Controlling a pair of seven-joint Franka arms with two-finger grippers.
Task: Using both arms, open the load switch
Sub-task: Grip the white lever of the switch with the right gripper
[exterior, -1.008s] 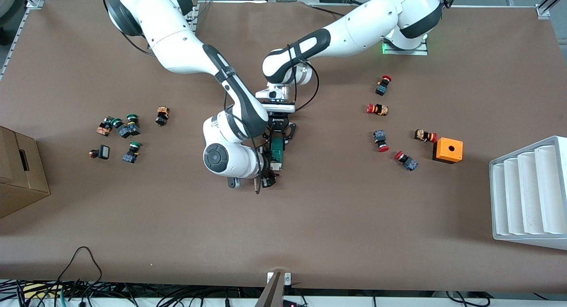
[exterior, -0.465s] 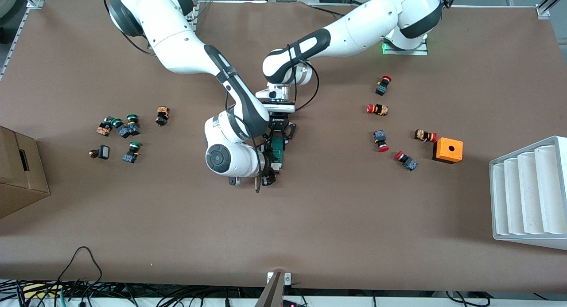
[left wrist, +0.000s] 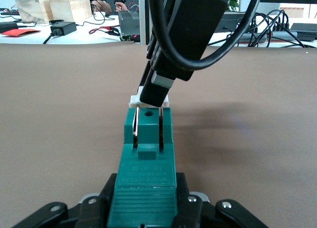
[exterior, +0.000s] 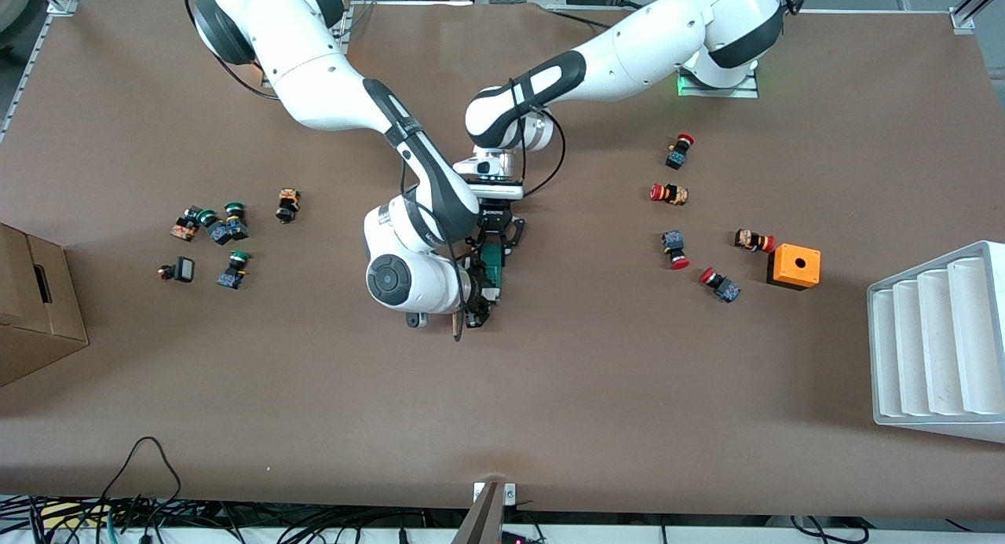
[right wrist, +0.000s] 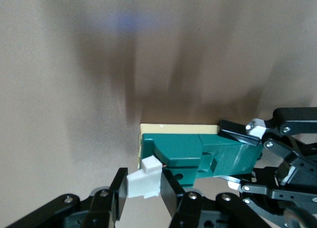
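Note:
The load switch point(exterior: 492, 268), a narrow dark-green block, lies at the middle of the table with its white tab point(exterior: 491, 294) at the end nearer the front camera. My left gripper point(exterior: 493, 242) is shut on the green body point(left wrist: 146, 163) at the end away from the tab. My right gripper point(exterior: 480, 301) sits at the tab end. In the right wrist view its two black fingers press on both sides of the white tab point(right wrist: 143, 183), with the green body point(right wrist: 198, 156) just past them. The left wrist view shows one right finger point(left wrist: 152, 91) standing on the tab end.
Red-capped push buttons point(exterior: 675, 250) and an orange box point(exterior: 794, 266) lie toward the left arm's end, beside a white ribbed rack point(exterior: 934, 344). Green-capped buttons point(exterior: 224, 228) and a cardboard box point(exterior: 31, 308) lie toward the right arm's end.
The right gripper's fingers have closed in on the white tab, and the right wrist has shifted slightly. The left gripper has kept its hold on the green body.

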